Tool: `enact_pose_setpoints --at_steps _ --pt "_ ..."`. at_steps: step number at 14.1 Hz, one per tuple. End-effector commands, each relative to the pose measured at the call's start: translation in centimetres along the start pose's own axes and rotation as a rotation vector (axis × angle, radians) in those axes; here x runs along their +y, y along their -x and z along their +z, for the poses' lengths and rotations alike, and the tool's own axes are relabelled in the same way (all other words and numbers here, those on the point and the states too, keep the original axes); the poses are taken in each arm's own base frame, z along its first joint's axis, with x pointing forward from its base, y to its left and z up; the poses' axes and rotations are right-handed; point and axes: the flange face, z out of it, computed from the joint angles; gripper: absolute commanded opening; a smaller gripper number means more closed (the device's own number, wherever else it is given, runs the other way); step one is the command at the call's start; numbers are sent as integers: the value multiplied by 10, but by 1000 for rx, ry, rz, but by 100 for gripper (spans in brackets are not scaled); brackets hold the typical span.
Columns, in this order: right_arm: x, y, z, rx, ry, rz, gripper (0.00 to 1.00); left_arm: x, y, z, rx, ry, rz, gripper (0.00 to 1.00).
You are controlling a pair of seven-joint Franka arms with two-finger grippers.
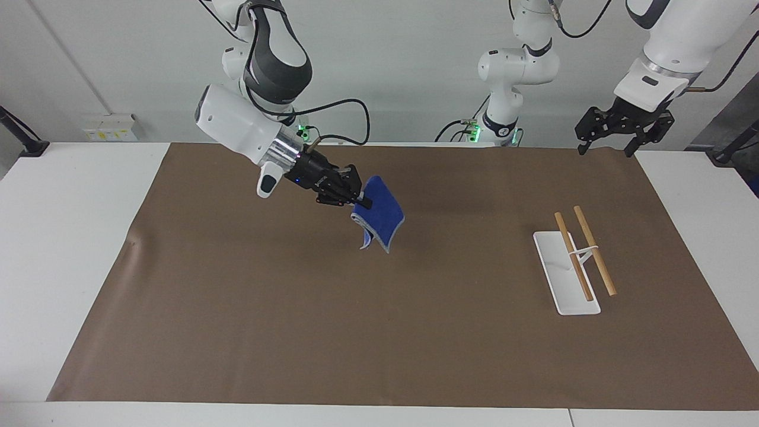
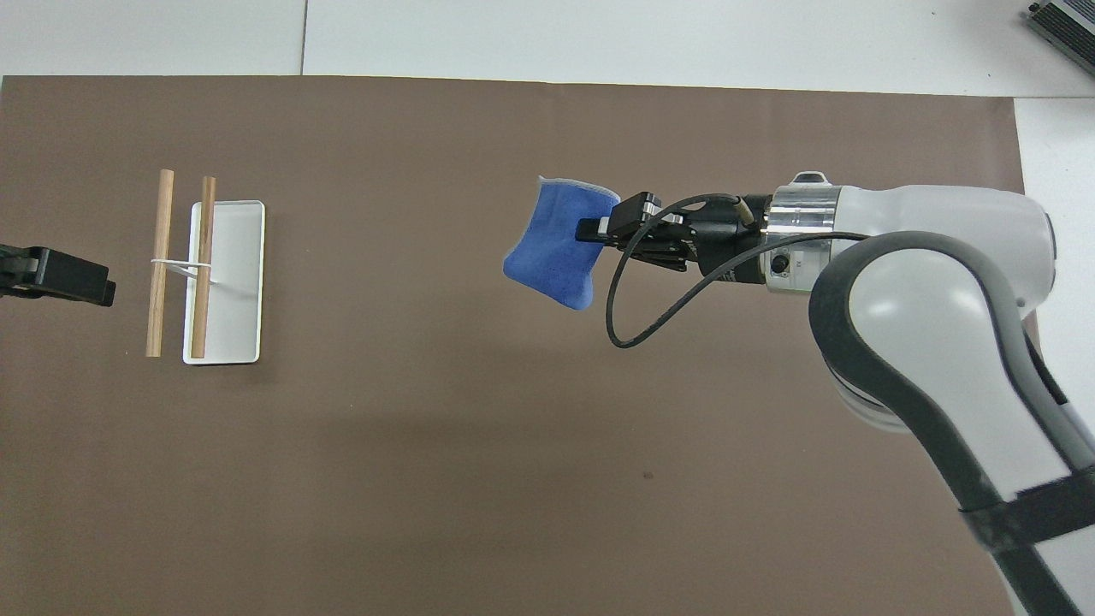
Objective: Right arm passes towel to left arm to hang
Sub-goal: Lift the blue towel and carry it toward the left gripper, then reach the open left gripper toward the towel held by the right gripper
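A: What sits closest to the robots?

B: The left gripper (image 1: 613, 144), a black claw on a white jointed arm, hangs over the brown mat's (image 1: 415, 332) edge at its own end of the tabletop (image 1: 71, 237), fingers spread wide, holding nothing.

A: And the right gripper?

B: The right gripper (image 1: 357, 201) is raised over the middle of the mat, fingers pinched shut on the towel (image 1: 382, 218). The towel is royal-blue terry with a pale stitched edge, folded, drooping below the fingers, clear of the mat.

A: Farther out?

B: A rack (image 1: 566, 276), toward the left arm's end: flat white rectangular base, thin wire stand, two round wooden rods (image 1: 595, 258) lying parallel above it.
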Motion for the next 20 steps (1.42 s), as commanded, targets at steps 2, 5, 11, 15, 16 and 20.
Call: enact_pose_setpoints --at_steps 2,5,11,15,16,20 --pt "-3 2 2 9 -39 -10 0 -2 8 -2 -10 -7 -2 100" --pt "-6 6 9 26 -91 7 0 -2 8 -2 -10 -7 -2 100" --pt "-9 13 23 42 -100 18 0 -2 8 -2 -10 -7 -2 100" --pt "-10 14 29 47 -120 31 0 5 6 -2 1 -8 8 100" --pt "-11 15 29 46 -120 30 0 8 5 -2 1 -9 15 100" --pt "-11 16 30 44 -120 29 0 18 3 -4 19 -1 21 100"
